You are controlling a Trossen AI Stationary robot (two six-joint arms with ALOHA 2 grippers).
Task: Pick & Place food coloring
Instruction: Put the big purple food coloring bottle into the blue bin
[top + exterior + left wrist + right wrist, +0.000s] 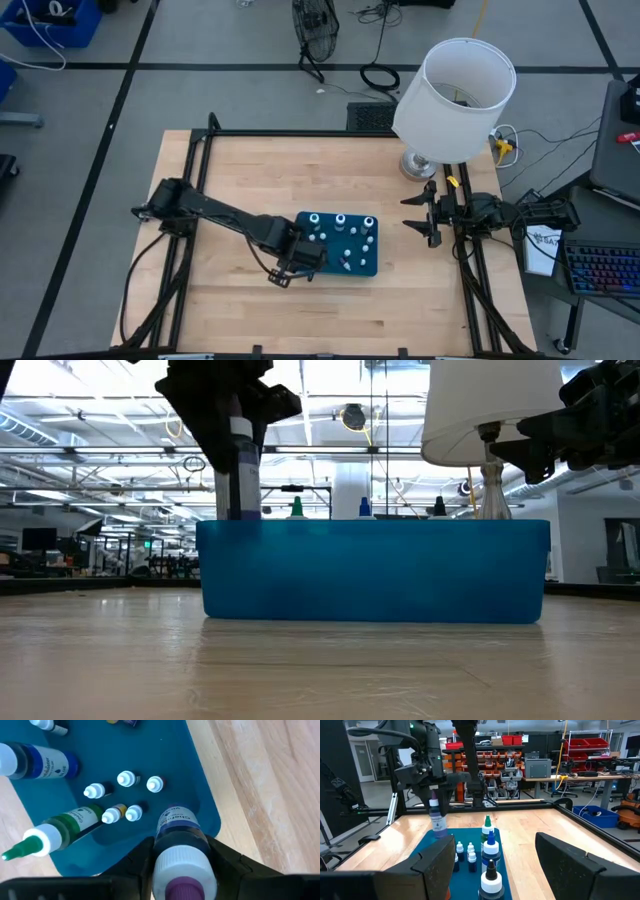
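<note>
From above, the left gripper (303, 254) sits at the near left corner of the blue tray (372, 266), which lies at the middle of the wooden table (230, 170), with several pale-capped food coloring bottles (340, 221) standing on it. The right gripper (420, 213) waits well apart at the table's right edge, beside a white lamp (455, 98), its fingers spread wide and empty. In the low view, the left gripper (235, 420) holds a dark purple bottle (241, 475) upright over the left end of the tray (375, 570); whether its base touches the tray floor is hidden by the tray wall. Other bottle tips (296, 508) poke up behind that wall. In the left wrist view, the two dark fingers (135, 865) are clamped on the purple-capped bottle (180, 845) near its neck, above the tray's corner; a green bottle (60, 827) stands beside a cluster of small white-capped bottles (126, 779). In the right wrist view, its own fingers (435, 862) stand wide apart, and across the tray the left gripper (434, 795) holds the purple bottle (436, 817) above the tray's far end.
</note>
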